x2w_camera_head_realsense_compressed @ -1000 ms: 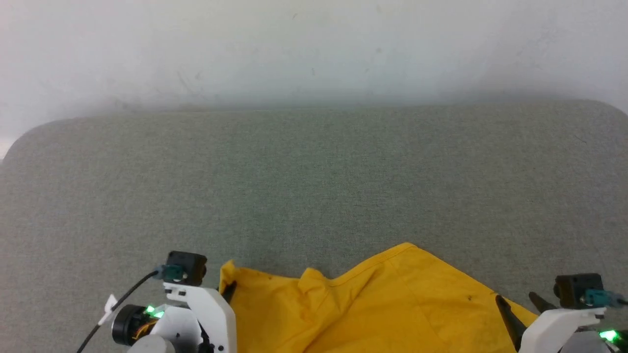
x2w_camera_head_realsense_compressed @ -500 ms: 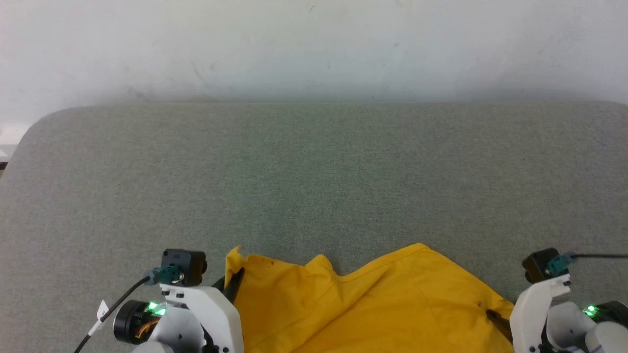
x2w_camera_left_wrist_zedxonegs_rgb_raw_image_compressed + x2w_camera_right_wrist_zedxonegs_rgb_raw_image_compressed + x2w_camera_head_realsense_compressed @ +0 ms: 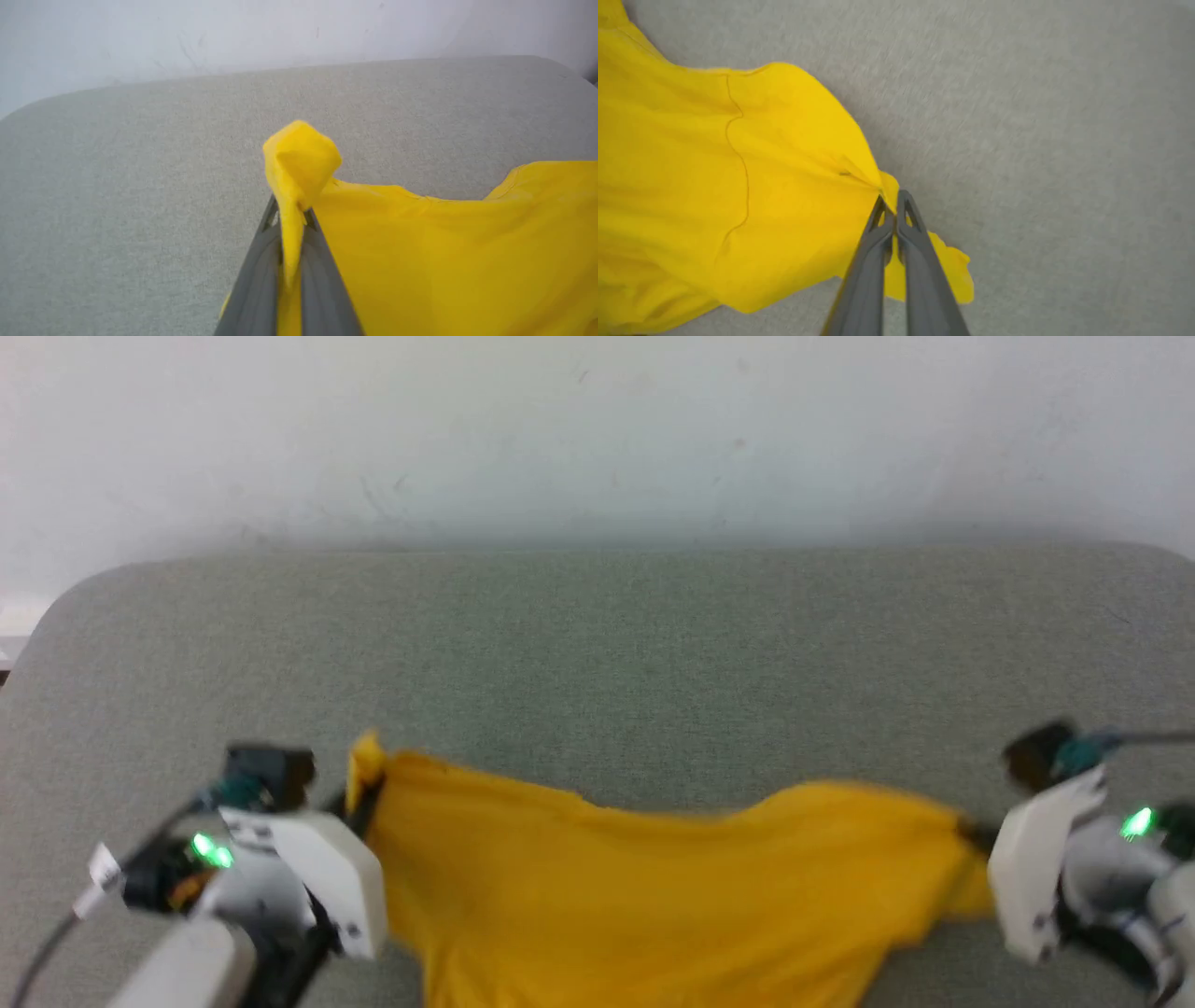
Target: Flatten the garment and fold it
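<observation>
Right wrist view showed the right pincer [image 3: 889, 198] had just snapped shut on the shirt [image 3: 738, 186] edge. The left pincer [image 3: 290, 214] pinched another corner. The shirt stretched between them, so it looked ready to lay flat.

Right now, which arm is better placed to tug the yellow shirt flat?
Probably left. The left end effector is shut on the garment with cloth deep in its grip and a corner poking past. The right end effector pinches cloth just near its tip, so it may slip.
</observation>
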Robot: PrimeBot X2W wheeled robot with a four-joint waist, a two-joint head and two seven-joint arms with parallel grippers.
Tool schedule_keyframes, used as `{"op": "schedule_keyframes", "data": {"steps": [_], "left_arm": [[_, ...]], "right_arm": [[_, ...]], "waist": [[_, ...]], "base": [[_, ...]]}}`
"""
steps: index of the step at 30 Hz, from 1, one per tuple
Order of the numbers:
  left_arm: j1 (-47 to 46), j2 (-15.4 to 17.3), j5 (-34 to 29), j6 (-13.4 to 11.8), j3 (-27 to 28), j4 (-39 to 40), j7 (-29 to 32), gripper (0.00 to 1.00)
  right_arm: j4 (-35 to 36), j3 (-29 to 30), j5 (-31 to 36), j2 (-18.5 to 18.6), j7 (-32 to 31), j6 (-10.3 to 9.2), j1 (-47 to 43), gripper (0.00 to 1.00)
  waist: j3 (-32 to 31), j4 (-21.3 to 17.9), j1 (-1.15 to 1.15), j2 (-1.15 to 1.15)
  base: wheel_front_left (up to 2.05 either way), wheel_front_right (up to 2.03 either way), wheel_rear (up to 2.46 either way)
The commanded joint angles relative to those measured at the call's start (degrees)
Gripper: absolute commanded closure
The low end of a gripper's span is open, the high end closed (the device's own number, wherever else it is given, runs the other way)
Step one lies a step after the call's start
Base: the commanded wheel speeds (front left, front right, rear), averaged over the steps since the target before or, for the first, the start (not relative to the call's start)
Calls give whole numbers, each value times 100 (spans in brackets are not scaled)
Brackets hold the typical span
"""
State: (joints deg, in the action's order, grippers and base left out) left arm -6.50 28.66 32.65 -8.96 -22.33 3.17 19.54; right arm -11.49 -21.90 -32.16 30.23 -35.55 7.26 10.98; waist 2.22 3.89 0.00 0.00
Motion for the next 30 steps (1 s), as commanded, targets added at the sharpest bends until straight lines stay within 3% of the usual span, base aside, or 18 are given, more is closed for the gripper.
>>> {"op": "schedule_keyframes", "data": {"steps": [1, 5, 10, 20, 25, 30], "left_arm": [[-381, 118, -95, 79, 114, -9, -62, 100], [-1294, 247, -131, 323, 307, -519, -170, 100], [-2778, 147, -215, 647, 507, -1614, -722, 100], [-5710, -250, -546, 835, 814, -3570, -2441, 100], [-6532, -370, -662, 994, 765, -4289, -3014, 100], [-6634, -528, -689, 1176, 679, -4894, -3304, 100]], "right_arm": [[160, 208, 157, 132, 129, 23, 367, 100], [309, 524, 483, 243, 295, 23, 1070, 100], [-93, 746, 778, 201, 740, 23, 2349, 100], [-1194, 1240, 1627, -199, 2669, 23, 5163, 100], [-1808, 1065, 1781, -414, 3264, 23, 5933, 100], [-2370, 684, 1594, -631, 3620, 23, 5975, 100]], "waist": [[-34, -50, 0, 0], [53, -137, 0, 0], [420, -253, 0, 0], [1093, -343, 0, 0], [1237, -364, 0, 0], [1429, -382, 0, 0]], "base": [[0, 0, 0], [0, 0, 0], [0, 0, 0], [0, 0, 0], [0, 0, 0], [0, 0, 0]]}}
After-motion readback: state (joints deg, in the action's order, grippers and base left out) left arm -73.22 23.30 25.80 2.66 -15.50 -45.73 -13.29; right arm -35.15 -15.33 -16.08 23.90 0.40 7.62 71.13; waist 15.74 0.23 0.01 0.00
